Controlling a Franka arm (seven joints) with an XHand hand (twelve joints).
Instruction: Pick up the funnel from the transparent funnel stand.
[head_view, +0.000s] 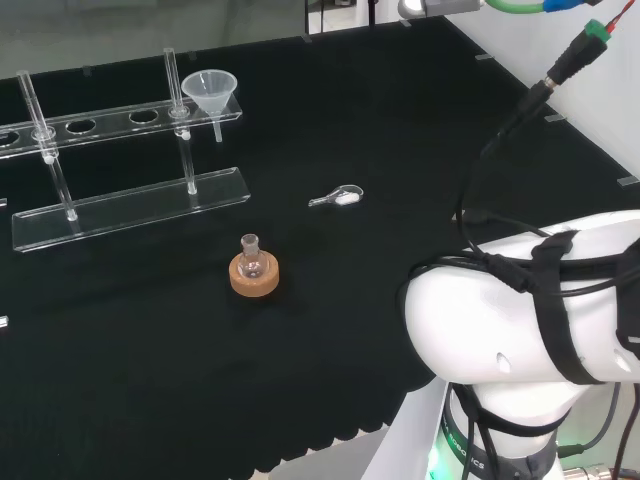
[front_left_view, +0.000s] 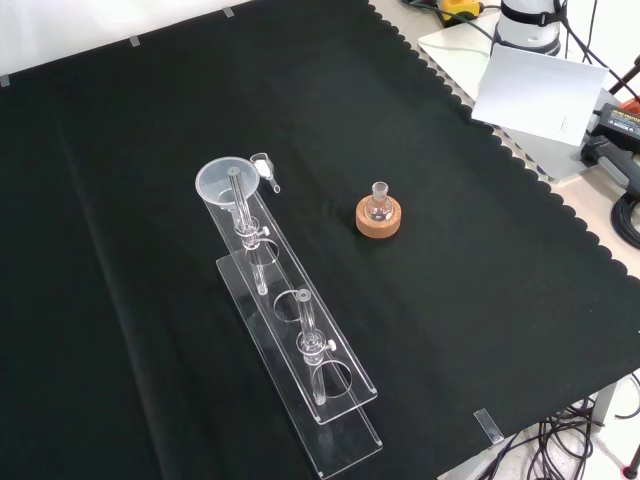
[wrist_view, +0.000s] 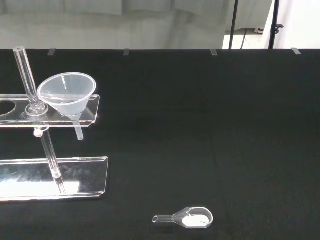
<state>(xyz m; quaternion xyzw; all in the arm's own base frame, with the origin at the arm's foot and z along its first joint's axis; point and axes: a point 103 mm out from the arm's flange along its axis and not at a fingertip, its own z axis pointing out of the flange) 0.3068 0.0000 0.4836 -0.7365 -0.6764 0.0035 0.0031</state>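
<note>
At the stand's (head_view: 130, 205) end hole the funnel (head_view: 209, 92) sits stem-down, rim exposed for grasping; scoop (head_view: 338, 197) and flask (head_view: 252, 257) nearby; fingers' state: cannot tell.

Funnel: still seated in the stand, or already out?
Seated. The funnel sits upright in the end hole of the stand's upper shelf, stem hanging below.

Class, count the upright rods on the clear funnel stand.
2: one rod beside the funnel, the other rod further along the funnel stand.
</note>
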